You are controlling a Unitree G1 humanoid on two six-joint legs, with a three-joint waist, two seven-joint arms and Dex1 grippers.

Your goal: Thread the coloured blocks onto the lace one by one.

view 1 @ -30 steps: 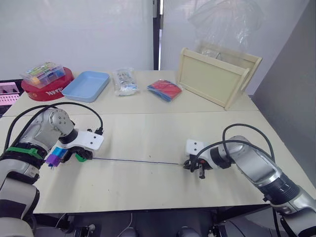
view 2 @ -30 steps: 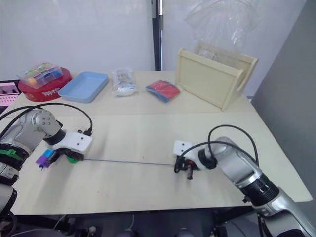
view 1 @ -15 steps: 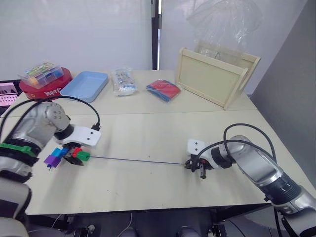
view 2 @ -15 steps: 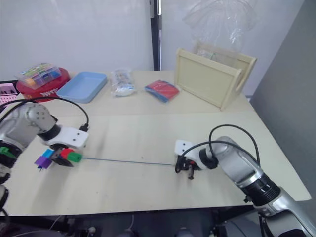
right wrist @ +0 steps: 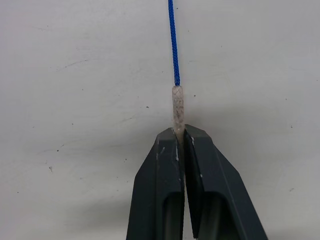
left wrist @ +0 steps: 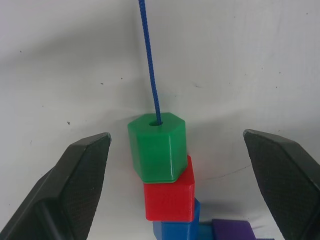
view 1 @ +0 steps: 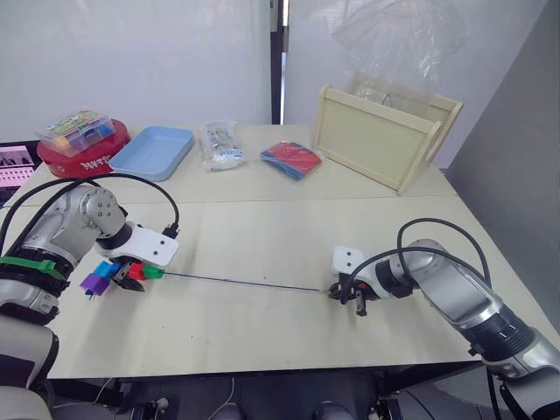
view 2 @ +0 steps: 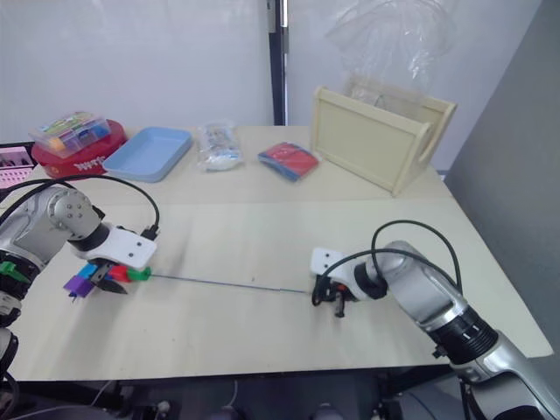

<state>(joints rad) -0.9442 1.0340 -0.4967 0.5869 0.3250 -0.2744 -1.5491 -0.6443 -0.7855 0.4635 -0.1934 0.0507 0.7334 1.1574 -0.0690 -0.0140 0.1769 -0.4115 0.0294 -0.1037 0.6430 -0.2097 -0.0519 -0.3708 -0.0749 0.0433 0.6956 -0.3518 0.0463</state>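
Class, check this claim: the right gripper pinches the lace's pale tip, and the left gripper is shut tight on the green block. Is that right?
Not quite. The left wrist view shows the left gripper open, its fingers apart from the green block. The right gripper does pinch the lace by its pale tip.

You can make out white lettering on the side of the red round tin (view 1: 85,161) at the far left of the table, but it is too small to read. The clear bag (view 1: 220,144) and the red-and-blue packet (view 1: 291,160) carry no print you could read either. No readable numbers or signs elsewhere.
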